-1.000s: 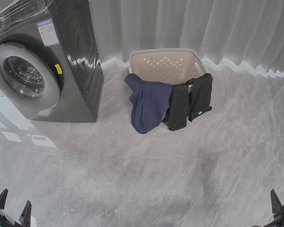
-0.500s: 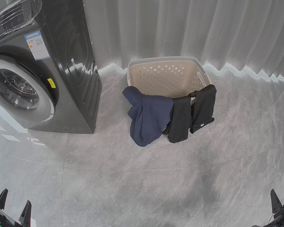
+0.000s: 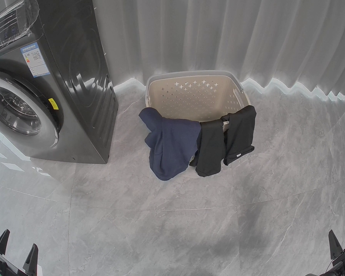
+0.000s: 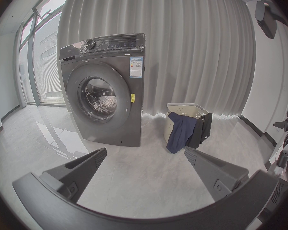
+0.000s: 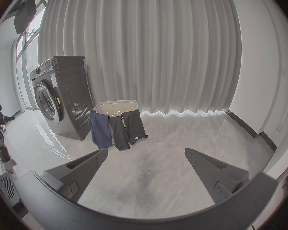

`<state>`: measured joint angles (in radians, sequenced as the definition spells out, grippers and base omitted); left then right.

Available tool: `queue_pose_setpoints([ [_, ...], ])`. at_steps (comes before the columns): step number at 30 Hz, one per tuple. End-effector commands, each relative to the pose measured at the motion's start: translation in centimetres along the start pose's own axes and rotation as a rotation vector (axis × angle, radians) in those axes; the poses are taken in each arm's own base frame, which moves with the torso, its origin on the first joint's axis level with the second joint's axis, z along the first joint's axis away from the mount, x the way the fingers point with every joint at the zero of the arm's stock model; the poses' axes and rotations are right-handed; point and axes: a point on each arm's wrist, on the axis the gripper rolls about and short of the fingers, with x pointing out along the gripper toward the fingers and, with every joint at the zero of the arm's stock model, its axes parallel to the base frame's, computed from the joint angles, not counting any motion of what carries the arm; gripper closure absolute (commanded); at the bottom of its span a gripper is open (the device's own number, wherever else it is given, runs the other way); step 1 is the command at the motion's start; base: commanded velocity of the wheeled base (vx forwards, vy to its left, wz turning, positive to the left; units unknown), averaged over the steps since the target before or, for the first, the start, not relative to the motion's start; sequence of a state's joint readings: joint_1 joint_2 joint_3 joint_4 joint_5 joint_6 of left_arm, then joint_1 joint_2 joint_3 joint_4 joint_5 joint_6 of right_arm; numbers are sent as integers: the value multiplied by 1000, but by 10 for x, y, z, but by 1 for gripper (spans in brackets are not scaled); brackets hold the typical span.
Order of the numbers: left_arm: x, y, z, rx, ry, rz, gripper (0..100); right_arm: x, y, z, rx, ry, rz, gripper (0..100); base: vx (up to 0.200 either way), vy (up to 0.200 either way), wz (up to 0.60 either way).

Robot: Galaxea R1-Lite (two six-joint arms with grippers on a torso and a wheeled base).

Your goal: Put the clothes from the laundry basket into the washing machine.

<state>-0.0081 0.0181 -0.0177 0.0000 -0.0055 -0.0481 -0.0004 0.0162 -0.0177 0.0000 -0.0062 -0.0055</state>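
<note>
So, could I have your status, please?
Left end effector, right end effector open, empty. Clothes draped over laundry basket rim. Washing machine door shut.

At the upper left of the frame the washing machine (image 3: 76, 66) has a dark, glossy metal shell, with wrinkled clear film (image 3: 15, 18) over its panel and a glass door (image 3: 13, 112). The laundry basket (image 3: 195, 96) is matt beige plastic, perforated. Soft navy cloth (image 3: 170, 146) and black cloth (image 3: 211, 146) look matt. The floor (image 3: 180, 230) is polished and stone-veined; the curtain (image 3: 237, 27) is pleated grey fabric.
</note>
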Motion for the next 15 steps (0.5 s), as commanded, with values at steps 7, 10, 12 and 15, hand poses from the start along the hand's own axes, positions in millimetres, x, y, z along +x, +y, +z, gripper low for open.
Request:
queue_pose_setpoints([
  [7, 0, 0, -5, -1, 3, 0, 0, 0, 0, -5, -1, 6, 0, 0, 0, -29, 0],
  [10, 0, 0, -5, -1, 3, 0, 0, 0, 0, -5, -1, 6, 0, 0, 0, 0, 0],
  [12, 0, 0, -5, -3, 3, 0, 0, 0, 0, -5, -1, 6, 0, 0, 200, 0, 0],
  [15, 0, 0, -5, -1, 3, 0, 0, 0, 0, -5, -1, 6, 0, 0, 200, 0, 0],
])
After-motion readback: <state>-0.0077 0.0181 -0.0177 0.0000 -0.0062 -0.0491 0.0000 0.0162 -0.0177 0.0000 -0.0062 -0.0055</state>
